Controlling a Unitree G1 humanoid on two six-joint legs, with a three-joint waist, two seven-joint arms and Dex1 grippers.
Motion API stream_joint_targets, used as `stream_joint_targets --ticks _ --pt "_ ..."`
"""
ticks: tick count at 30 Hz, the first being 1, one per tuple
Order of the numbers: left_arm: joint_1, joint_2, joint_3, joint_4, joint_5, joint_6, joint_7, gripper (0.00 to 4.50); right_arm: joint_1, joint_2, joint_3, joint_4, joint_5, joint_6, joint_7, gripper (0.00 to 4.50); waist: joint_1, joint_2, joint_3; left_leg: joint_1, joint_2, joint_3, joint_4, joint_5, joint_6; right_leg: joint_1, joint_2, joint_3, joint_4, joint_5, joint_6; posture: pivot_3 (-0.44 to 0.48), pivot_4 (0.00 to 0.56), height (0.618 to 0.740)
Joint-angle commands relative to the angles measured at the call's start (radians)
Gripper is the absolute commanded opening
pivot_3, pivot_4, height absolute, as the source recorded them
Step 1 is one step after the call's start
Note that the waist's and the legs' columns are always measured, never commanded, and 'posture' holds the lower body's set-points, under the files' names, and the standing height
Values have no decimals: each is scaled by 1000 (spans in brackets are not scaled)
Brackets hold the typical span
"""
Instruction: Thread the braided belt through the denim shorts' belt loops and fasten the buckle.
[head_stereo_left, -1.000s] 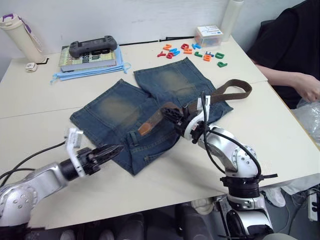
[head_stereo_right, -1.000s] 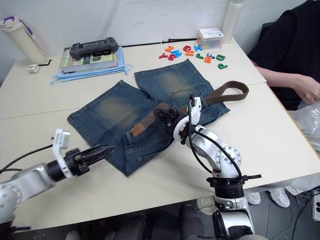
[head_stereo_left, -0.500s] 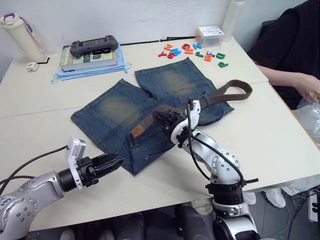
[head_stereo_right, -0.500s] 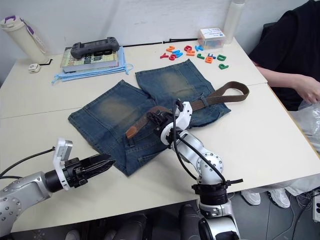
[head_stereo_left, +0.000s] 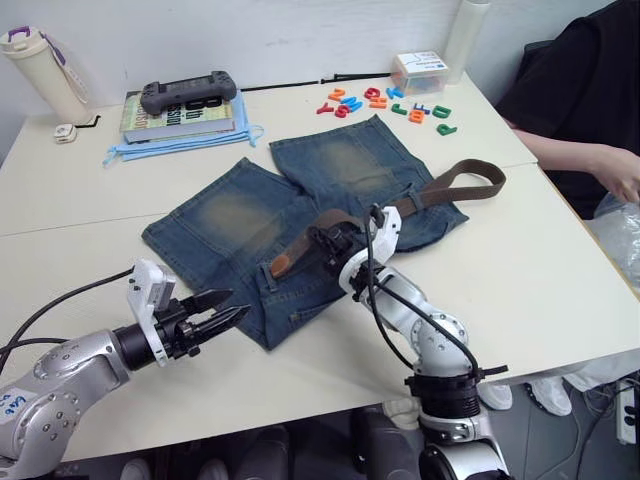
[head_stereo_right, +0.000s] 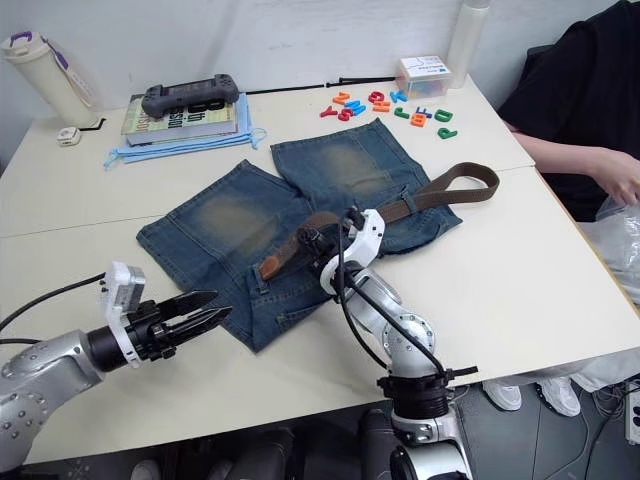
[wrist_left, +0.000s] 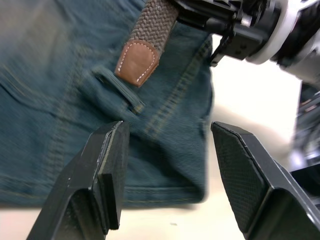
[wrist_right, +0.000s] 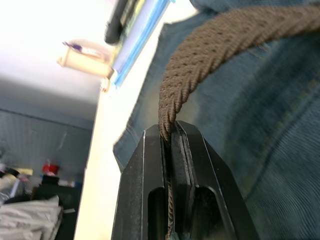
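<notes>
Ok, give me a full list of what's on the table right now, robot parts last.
Shorts: one, blue denim, table middle.
Belt: one, brown braided, lying across the shorts.
Book: one, far left, under a grey game controller.
Blue face mask: one, beneath the book.
Bottles: two, one cream, far left corner, one white, by the clear box.
Letters: several, coloured, far side.
Clear box: one, behind the letters.
Person: one, black top, seated right.
Left pincer: open, at the shorts' edge.
Right pincer: clamped on the belt.

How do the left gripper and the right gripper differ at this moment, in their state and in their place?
The left gripper has its jaws open and holds nothing; the right gripper has its jaws shut on the braided belt. The left gripper hangs at the near edge of the denim shorts; the right gripper is over the middle of the shorts. Both have black fingers; the right one points to the far left, past the belt's tan tip.
</notes>
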Motion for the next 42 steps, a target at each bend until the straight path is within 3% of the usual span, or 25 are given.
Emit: stream_joint_targets --ticks 1,9,21,31,42 --pt "15 -7 -2 -19 34 -32 -32 2919 -3 46 -3 11 -43 -24 39 0 -1 0 0 0 0 0 0 0 0 0 0 0 0 0 0 0 150 740" --pt "26 -33 9 -16 50 -34 -47 2919 -9 87 2 43 -129 -30 101 0 -1 0 0 0 0 0 0 0 0 0 0 -1 0 0 0 0 150 740" --pt "38 -39 14 -20 49 -26 -66 2919 -2 43 -55 -27 -128 42 97 0 0 0 0 0 0 0 0 0 0 0 0 -3 1 0 0 0 150 740" --pt "52 -42 19 -4 56 -35 -88 2919 9 21 32 -95 -269 43 146 0 -1 0 0 0 0 0 0 0 0 0 0 -3 1 0 0 0 150 740" --pt "58 -44 20 14 66 -43 -110 2919 54 83 56 -58 -365 25 197 0 -2 0 0 0 0 0 0 0 0 0 0 -3 1 0 0 0 150 740"
